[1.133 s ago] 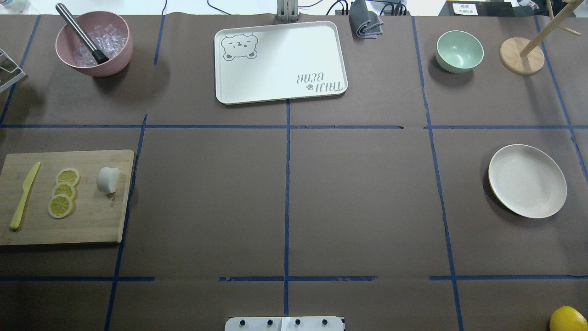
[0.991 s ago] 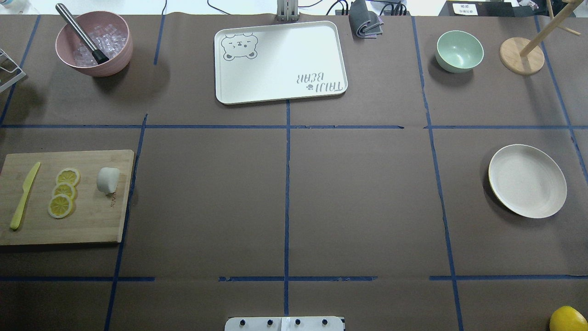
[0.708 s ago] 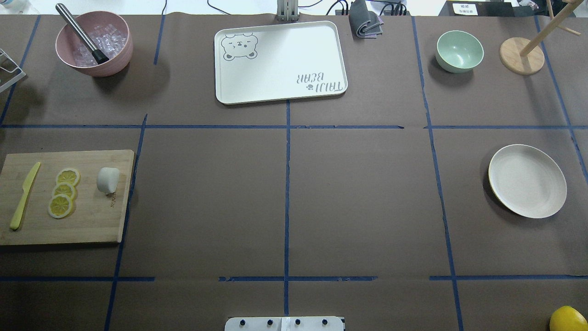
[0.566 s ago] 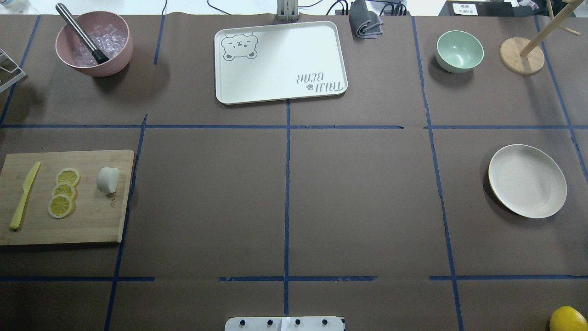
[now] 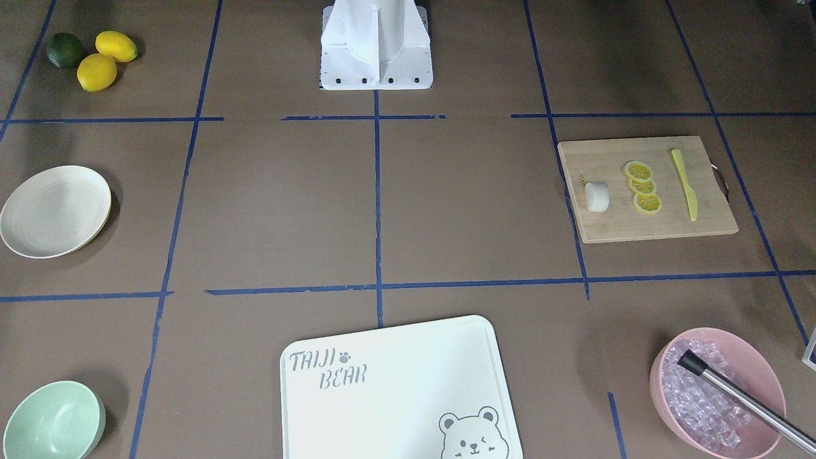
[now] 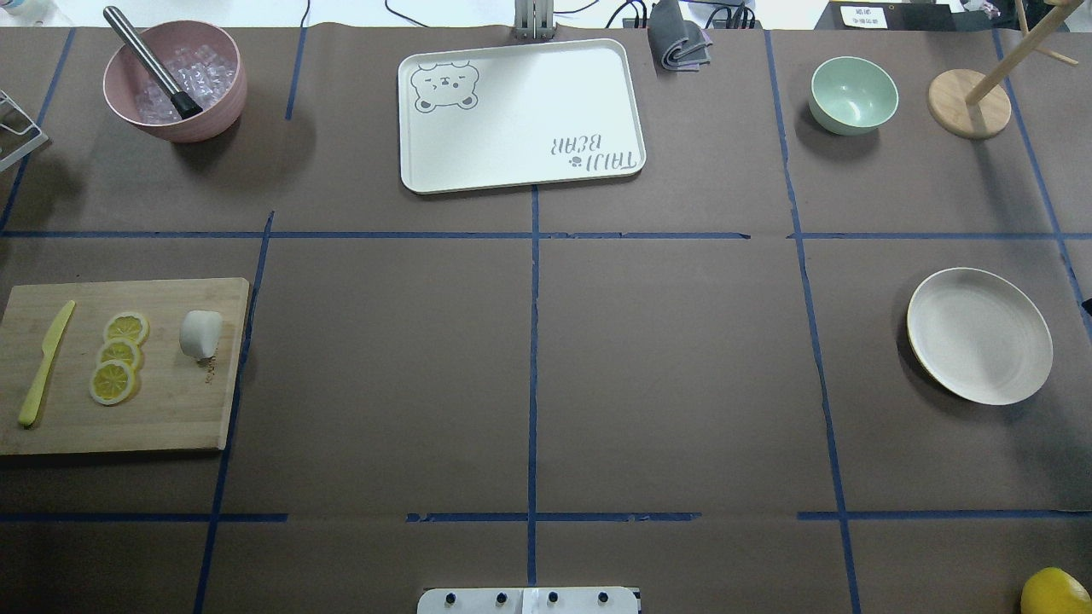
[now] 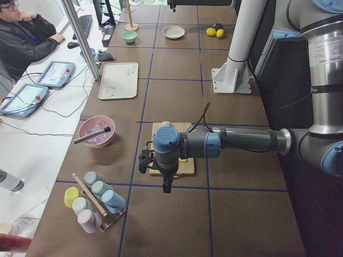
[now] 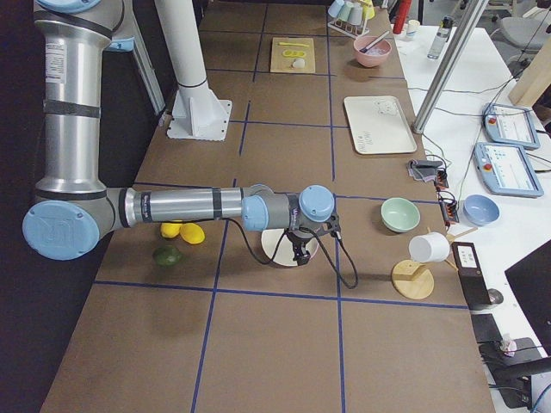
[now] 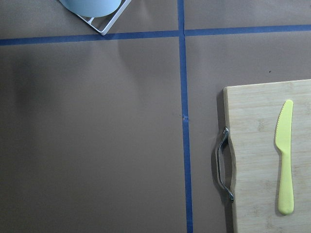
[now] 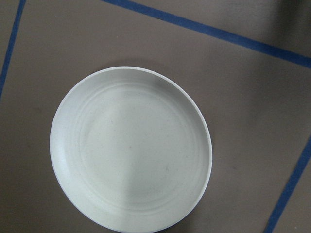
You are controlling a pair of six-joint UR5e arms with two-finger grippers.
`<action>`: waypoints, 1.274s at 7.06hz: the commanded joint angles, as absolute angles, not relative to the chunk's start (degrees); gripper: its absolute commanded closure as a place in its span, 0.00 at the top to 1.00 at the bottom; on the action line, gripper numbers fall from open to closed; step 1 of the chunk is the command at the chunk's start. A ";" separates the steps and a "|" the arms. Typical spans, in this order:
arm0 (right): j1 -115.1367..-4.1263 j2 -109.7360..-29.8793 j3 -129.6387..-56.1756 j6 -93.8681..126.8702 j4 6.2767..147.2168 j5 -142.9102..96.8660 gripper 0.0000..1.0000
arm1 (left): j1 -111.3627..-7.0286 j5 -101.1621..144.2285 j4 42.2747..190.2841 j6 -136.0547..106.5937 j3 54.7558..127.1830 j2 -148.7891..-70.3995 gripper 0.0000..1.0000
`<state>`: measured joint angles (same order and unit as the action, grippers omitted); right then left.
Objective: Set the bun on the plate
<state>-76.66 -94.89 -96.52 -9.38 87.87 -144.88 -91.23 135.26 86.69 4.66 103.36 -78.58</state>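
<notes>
The bun lies on the cutting board, ice in the pink bowl; jaws' state can't be told.

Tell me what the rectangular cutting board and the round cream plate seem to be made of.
The rectangular tan cutting board looks like bamboo or wood: matt, with fine grain. The round cream plate looks like matt speckled plastic or fibre composite, possibly ceramic.

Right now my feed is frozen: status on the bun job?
Left gripper off board's knife end, right gripper above plate; jaws unreadable. Bun untouched on board, beside lemon slices. Path looks open.
</notes>
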 commanded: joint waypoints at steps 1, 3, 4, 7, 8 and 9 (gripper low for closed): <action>-75.32 -94.83 -92.30 -2.35 80.38 -145.72 0.99 | -91.23 135.26 86.57 4.66 103.36 -78.57 1.00; -73.75 -94.92 -84.86 10.23 62.68 -142.41 0.99 | -91.23 135.26 86.57 4.66 103.45 -78.57 1.00; -71.30 -94.92 -80.81 18.64 51.62 -140.03 0.99 | -91.23 135.26 86.57 4.66 103.36 -78.57 1.00; -66.98 -95.18 -79.54 26.72 43.59 -138.43 0.93 | -91.23 135.26 86.84 4.66 103.36 -78.57 1.00; -66.62 -95.62 -79.45 26.63 43.59 -138.43 0.64 | -91.23 135.26 86.84 4.66 103.36 -78.57 1.00; -66.19 -95.80 -79.37 26.63 43.68 -137.99 0.37 | -91.23 135.26 86.92 4.66 103.36 -78.57 1.00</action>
<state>-66.80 -95.50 -79.49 26.50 43.79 -138.35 -91.23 135.26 86.85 4.66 103.36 -78.58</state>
